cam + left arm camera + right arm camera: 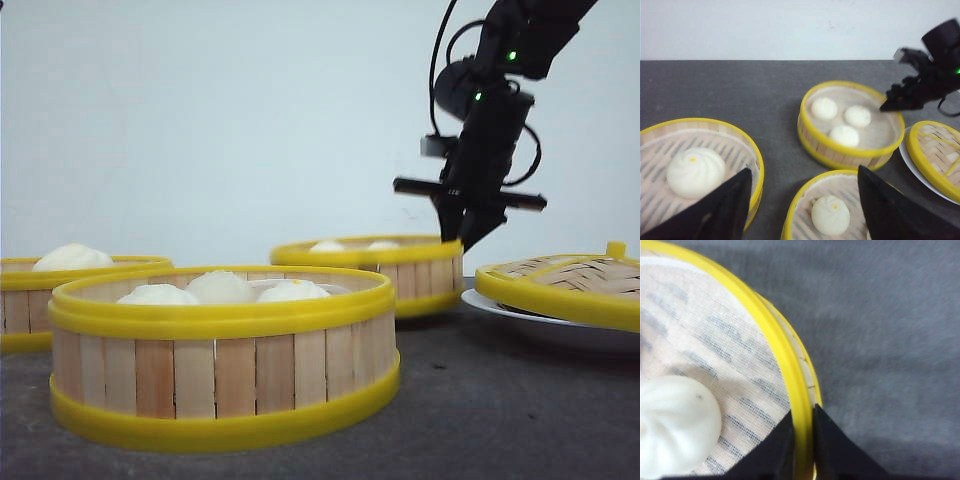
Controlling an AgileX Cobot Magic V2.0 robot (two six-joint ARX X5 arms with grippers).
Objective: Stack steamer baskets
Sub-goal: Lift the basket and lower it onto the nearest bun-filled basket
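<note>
Three steamer baskets with buns stand on the dark table: a near one [225,360], one at the left [60,290] and a far one [370,265]. My right gripper [462,235] comes down on the far basket's right rim. In the right wrist view the gripper [802,412] is shut on that yellow rim [785,360], one finger inside and one outside, with a bun [675,420] inside. My left gripper [802,169] hangs open and empty, above the gap between the left basket [700,165] and the near basket [830,210]. The far basket [850,125] lies beyond.
A woven lid with a yellow rim [565,280] lies tilted on a white plate [540,325] at the right, close to the far basket. The lid [935,160] also shows in the left wrist view, under the right arm [927,75]. A pale wall stands behind.
</note>
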